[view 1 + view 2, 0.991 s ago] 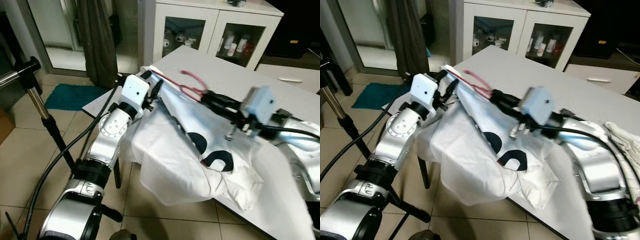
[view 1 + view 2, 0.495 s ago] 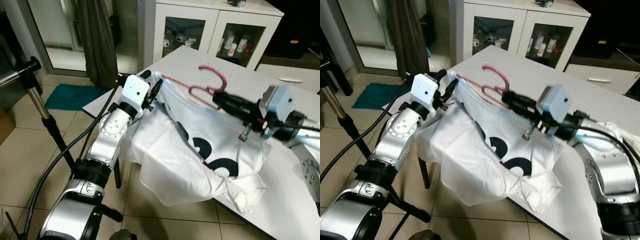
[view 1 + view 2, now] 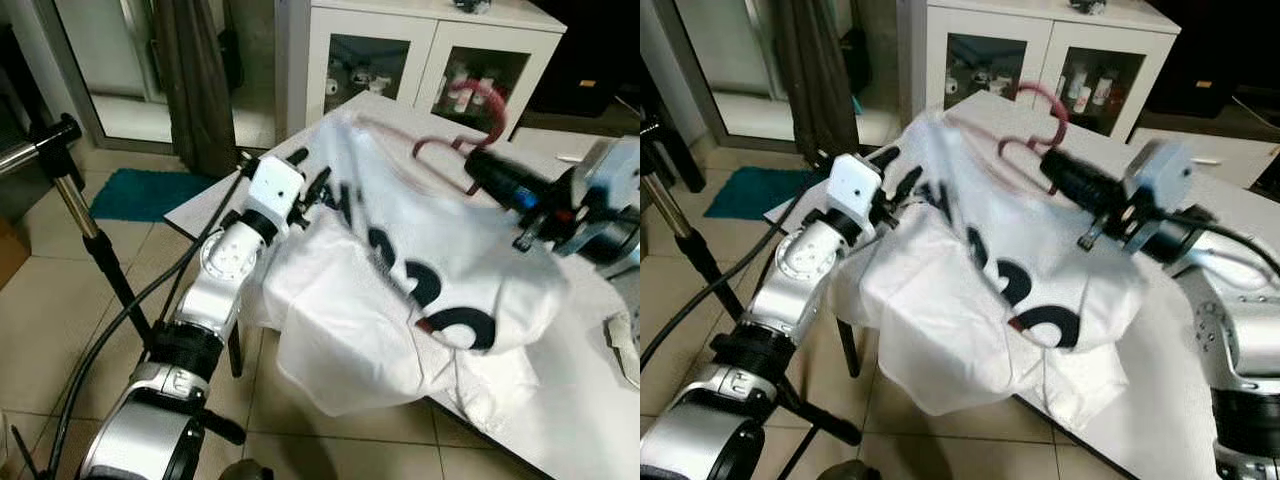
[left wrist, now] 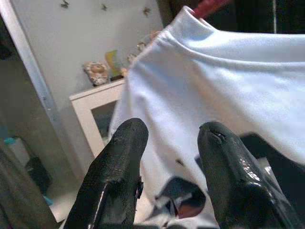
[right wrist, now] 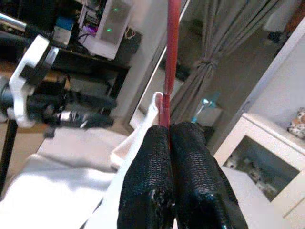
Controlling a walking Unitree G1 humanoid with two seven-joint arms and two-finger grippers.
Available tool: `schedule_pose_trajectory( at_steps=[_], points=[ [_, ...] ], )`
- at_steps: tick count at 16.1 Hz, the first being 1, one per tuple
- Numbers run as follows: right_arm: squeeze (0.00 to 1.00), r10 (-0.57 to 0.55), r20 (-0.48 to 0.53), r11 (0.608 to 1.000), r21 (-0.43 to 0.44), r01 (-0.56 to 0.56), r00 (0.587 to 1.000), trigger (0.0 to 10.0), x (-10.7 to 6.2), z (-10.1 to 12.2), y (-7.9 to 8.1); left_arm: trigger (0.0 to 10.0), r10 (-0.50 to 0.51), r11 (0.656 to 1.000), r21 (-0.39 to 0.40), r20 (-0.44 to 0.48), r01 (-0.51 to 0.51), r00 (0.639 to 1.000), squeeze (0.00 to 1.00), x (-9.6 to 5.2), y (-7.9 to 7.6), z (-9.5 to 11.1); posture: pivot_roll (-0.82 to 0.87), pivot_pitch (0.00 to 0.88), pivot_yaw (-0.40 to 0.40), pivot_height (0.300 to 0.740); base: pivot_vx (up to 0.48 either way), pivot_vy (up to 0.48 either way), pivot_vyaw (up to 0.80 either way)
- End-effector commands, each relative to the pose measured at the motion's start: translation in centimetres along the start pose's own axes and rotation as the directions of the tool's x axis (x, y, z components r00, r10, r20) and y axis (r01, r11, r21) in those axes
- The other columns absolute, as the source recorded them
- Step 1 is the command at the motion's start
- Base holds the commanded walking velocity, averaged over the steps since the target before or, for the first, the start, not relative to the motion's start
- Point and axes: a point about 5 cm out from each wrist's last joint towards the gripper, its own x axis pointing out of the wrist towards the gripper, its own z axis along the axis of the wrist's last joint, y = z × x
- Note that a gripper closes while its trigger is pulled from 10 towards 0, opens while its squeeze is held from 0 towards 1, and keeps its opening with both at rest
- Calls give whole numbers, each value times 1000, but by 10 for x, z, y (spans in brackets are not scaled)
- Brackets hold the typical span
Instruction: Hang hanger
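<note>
My right gripper (image 3: 476, 166) is shut on the neck of a pink-red hanger (image 5: 171, 47), holding it above the white table (image 3: 205, 203). The hanger's hook (image 3: 1063, 112) points up. A white T-shirt (image 3: 400, 260) with black print hangs on it; its lower part still drapes over the table's front edge. My left gripper (image 3: 312, 172) stands open beside the shirt's left shoulder. In the left wrist view its two black fingers (image 4: 119, 162) are apart with nothing between them, and the shirt's collar is just beyond.
A black stand pole (image 3: 85, 225) with cables rises at the left. Behind the table is a white cabinet (image 3: 430, 50) with glass doors. A dark curtain (image 3: 195, 80) and a teal mat (image 3: 140, 190) lie at the back left. Crumpled cloth (image 3: 625, 345) sits at the table's right.
My right gripper has raised the hanger up and to the right, and the shirt has come up off the table with it. The left arm has barely moved.
</note>
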Motion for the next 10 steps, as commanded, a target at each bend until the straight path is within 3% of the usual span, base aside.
schedule_pose_trajectory(
  at_steps=[1, 3, 5, 7, 8, 10],
  points=[
    [0, -2, 37, 1000, 5, 2, 999, 0, 0, 8, -2, 10000, -18, 1000, 12, 12, 18, 1000, 0, 2, -3, 3, 31, 0, -27, 723, 0, 0, 0],
    [0, 37, 51, 998, 40, -39, 998, 0, 0, 10, 2, 10000, -19, 1000, 16, 14, 18, 1000, 0, 2, -2, 4, 30, 0, -30, 723, 0, 0, 0],
    [0, 127, -35, 992, 32, -126, 991, 0, -4, 2, 11, 10000, -15, 999, 32, 27, 14, 1000, 0, 2, 0, 6, 30, 0, -29, 723, 0, 0, 0],
    [0, 83, -23, 996, 14, -83, 996, 0, -2, 3, 7, 10000, -57, 998, 24, 43, 56, 997, 0, 2, -3, 9, 29, 0, -30, 723, 0, 0, 0],
    [0, 68, 2, 998, 0, -68, 998, 0, 3, 7, 7, 10000, -141, 990, 1, 134, 142, 981, 1000, -2, -15, 18, 27, 0, -28, 723, 0, 0, 0],
    [0, 53, 19, 999, -12, -53, 998, 0, 8, 10, 7, 10000, -227, 973, 4, 184, 230, 956, 1000, -6, -28, 23, 27, 0, -29, 723, 0, 0, 0]
  ],
)
